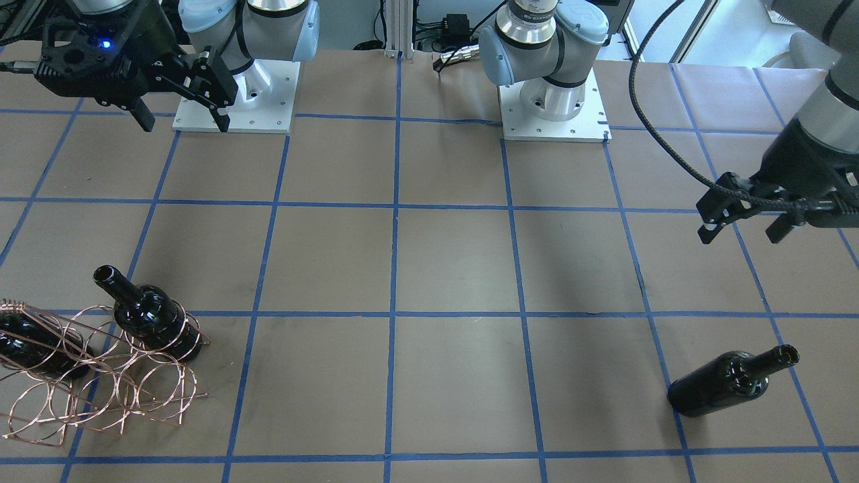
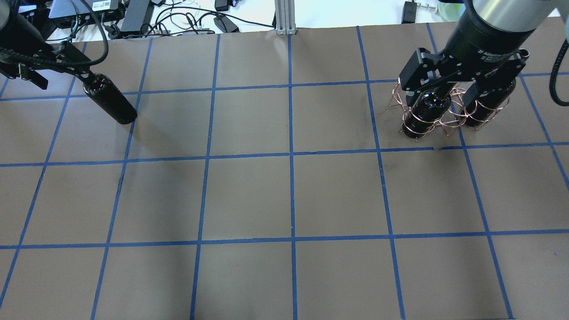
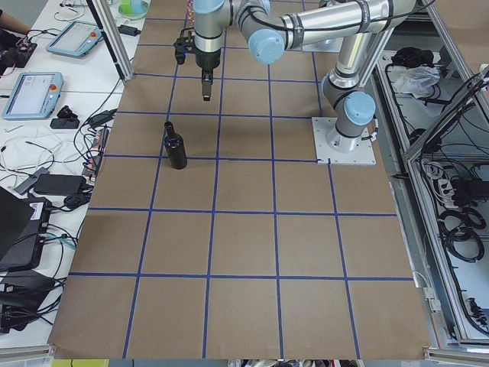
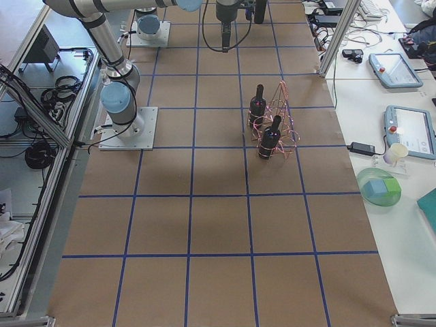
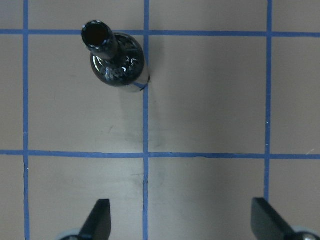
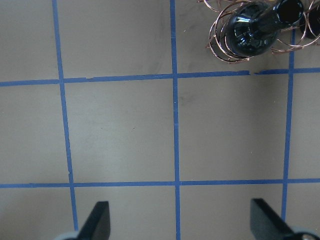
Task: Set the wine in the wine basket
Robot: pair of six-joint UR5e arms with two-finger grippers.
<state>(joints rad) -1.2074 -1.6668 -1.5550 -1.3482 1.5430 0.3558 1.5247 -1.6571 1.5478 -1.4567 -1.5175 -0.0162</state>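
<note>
wine point(image 5: 117, 60) stands upright on table point(image 5: 210, 100), axis vertical, mouth up, just ahead of left gripper point(image 5: 181, 207); its fingers spread wide, empty. left arm nearer. wine basket point(image 1: 107, 376) well apart, by right gripper point(image 6: 181, 207), likewise spread, empty.

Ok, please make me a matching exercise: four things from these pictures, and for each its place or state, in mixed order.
Things:
1. lone wine bottle
2. wine basket
3. left tool
4. right tool

Places or states:
a. open, on the basket's side
b. holds two wine bottles
c. upright on the table, outside the basket
d. open, on the lone bottle's side

Pairs: 1-c, 2-b, 3-d, 4-a.
</note>
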